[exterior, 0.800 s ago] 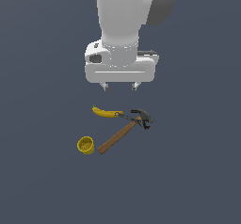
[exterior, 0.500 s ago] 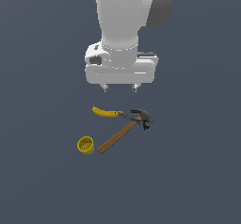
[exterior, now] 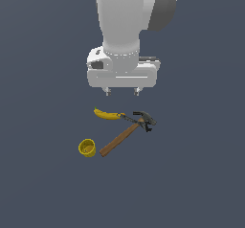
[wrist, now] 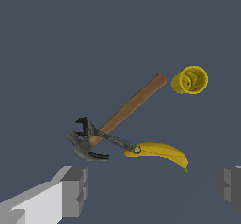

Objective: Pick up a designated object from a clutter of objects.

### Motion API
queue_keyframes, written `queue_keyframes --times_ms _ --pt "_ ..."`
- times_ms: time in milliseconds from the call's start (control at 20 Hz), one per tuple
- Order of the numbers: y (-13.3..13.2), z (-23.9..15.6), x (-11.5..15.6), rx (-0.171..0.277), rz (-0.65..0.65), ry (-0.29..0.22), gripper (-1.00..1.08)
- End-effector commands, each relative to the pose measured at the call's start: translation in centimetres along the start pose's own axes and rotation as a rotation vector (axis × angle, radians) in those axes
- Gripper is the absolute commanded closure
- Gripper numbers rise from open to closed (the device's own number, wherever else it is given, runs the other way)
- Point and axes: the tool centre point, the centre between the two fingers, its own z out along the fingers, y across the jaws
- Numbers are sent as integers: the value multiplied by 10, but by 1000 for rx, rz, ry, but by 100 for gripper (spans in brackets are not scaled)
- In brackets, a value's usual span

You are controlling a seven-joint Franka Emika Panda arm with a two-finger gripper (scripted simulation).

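gripper [exterior: 122, 92] spread wide and empty above the clutter, dark claw-jawed tool [wrist: 107, 136] lying across hammer [wrist: 123, 111] handle, tip touching banana [wrist: 161, 152], yellow cup [wrist: 189, 80] apart

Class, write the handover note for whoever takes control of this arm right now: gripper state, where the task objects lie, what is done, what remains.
Gripper: open, empty, hovering above the clutter; fingers spread wide.
Small dark tool: lies across the hammer handle near its head, its far tip touching the banana.
Yellow cup: apart, beyond the hammer's handle end.
Done: gripper positioned over the pile. Nothing grasped.
Left: descend, close on the tool's thin shaft without catching hammer or banana, lift.
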Motion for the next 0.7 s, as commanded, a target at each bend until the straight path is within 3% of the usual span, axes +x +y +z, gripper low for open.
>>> queue_keyframes --times_ms 0,650 --pt "-1 4 0 -1 -16 0 -92" --pt "-13 57 -1 -18 -268 -1 -92"
